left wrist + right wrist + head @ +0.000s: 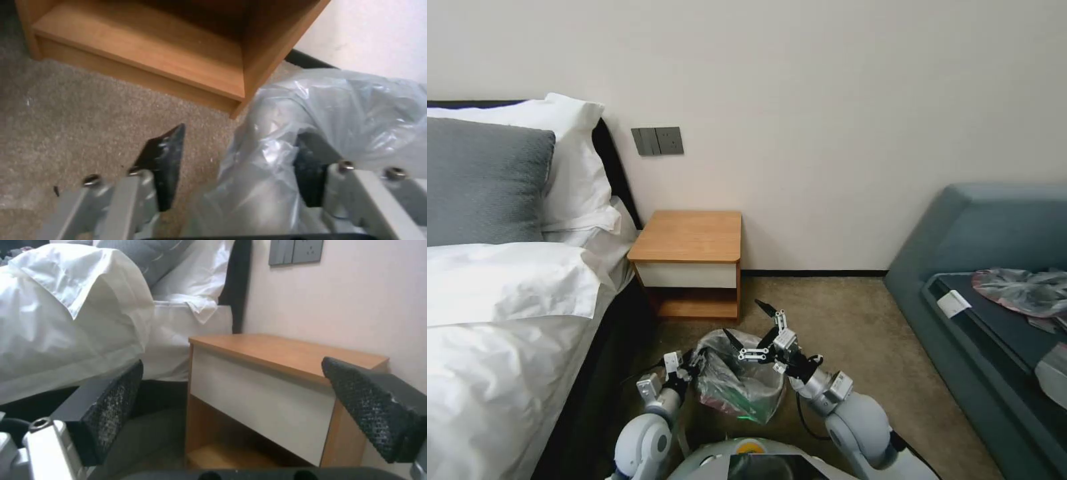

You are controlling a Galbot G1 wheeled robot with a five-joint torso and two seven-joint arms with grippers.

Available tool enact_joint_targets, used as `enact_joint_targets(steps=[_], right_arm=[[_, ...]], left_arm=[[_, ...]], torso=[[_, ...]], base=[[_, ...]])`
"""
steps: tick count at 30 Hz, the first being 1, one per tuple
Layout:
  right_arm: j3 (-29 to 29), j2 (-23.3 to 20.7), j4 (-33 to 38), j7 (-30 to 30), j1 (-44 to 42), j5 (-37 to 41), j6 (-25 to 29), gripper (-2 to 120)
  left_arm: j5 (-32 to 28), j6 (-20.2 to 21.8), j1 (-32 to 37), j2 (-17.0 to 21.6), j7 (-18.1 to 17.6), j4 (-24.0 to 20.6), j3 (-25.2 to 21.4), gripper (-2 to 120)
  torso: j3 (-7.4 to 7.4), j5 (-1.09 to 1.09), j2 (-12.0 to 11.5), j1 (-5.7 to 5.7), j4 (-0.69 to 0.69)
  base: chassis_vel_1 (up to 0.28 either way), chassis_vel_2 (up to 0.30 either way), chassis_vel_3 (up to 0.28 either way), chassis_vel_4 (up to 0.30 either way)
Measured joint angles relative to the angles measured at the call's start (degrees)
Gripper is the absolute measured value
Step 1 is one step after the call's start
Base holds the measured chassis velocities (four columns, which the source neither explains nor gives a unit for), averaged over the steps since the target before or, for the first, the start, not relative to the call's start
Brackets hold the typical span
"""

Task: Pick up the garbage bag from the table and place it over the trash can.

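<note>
your bench [688, 235] is bare; garbage bag [735, 380] drapes the trash can [764, 408]. left gripper [236, 173] spread around its rim, right gripper [754, 331] spread above; seating remains.

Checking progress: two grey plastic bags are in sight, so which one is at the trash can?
The garbage bag between the left pincer and right pincer, draped on the trash can before the table. The other bag lies flat on the sofa.

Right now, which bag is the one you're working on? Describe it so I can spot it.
On the carpet in front of the nightstand stands a small bin. The garbage bag sits in its mouth: crumpled, shiny, see-through grey. The other bag lies flat on the sofa.
</note>
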Motion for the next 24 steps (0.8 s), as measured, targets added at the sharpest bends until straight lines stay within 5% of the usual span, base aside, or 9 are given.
enact_joint_targets(steps=[10,24], right_arm=[[-0.4,0.0,0.5,-0.1,0.4,0.1,-0.3,100],[-0.3,-0.8,1.4,-0.1,1.3,0.9,-1.0,100]], left_arm=[[3.0,-0.6,1.8,-0.5,-1.4,-2.0,-0.3,95],[7.0,1.9,4.9,1.3,0.8,-8.1,-1.4,98]], torso=[[0.0,0.0,0.0,0.0,0.01],[0.0,0.0,0.0,0.0,0.0]], base=[[0.0,0.0,0.0,0.0],[0.0,0.0,0.0,0.0]])
